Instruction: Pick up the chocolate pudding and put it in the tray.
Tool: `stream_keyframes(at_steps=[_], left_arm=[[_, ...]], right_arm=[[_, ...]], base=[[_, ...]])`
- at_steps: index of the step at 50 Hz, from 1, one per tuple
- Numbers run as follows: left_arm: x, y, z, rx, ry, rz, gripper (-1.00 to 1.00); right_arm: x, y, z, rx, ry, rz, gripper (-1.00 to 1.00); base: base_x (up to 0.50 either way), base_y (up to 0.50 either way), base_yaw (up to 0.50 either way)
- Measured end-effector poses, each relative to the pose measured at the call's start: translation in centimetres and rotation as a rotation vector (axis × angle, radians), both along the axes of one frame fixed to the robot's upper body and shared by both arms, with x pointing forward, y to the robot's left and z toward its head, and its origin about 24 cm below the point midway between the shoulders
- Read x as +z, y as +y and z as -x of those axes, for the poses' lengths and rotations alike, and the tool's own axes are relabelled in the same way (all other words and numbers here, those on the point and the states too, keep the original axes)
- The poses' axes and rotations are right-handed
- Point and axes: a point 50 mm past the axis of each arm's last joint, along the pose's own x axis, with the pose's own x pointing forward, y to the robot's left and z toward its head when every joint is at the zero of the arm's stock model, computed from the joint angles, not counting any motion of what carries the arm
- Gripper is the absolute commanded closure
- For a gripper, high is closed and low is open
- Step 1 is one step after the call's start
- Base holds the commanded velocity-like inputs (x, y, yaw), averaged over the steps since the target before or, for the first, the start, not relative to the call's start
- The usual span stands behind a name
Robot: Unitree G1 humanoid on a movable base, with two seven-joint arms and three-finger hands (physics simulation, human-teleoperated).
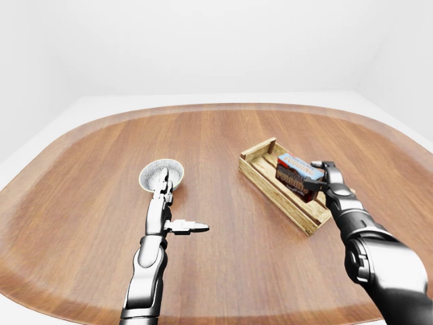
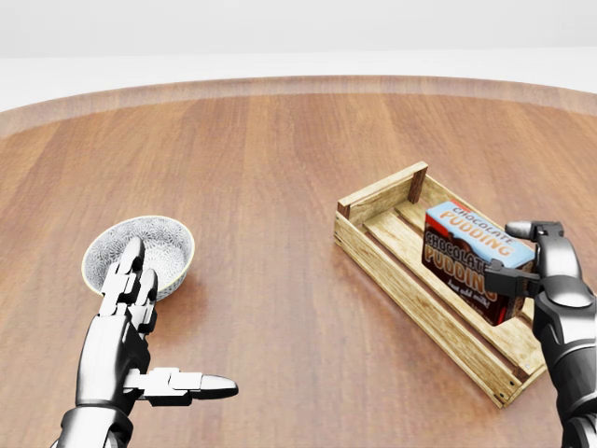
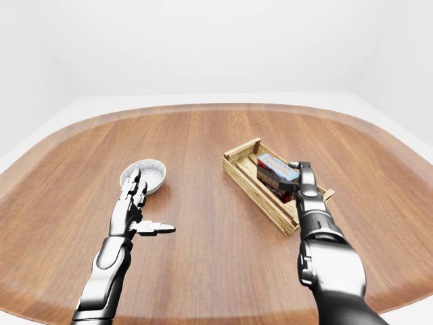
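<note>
Over the slatted wooden tray (image 2: pixel 387 250) at the right of the head view, my right hand (image 2: pixel 534 254) pinches the brown-and-blue chocolate pudding box (image 2: pixel 471 259) by its right end, fingers closed on that end so the printed face tilts up toward me. The box sits low over the tray, though I cannot tell whether its underside touches the slats. I judge placing is nearly done; letting go is what remains, after any lowering still needed. My left hand (image 2: pixel 140 327) hangs idle with fingers spread straight, just below the patterned white ceramic bowl (image 2: pixel 159 245), clear of the work on the brown wooden table (image 2: pixel 270 168).
</note>
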Motion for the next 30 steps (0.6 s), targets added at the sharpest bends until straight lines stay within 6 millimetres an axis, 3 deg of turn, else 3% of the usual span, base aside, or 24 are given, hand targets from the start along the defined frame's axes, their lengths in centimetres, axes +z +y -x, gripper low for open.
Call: stream_keyframes(at_steps=[30], left_arm=[[0.0,0.0,0.0,0.0,0.0,0.0,-1.0]], right_arm=[[-1.6,-0.6,1.2,-0.032,0.04,-0.003,1.0]], base=[[0.0,0.0,0.0]])
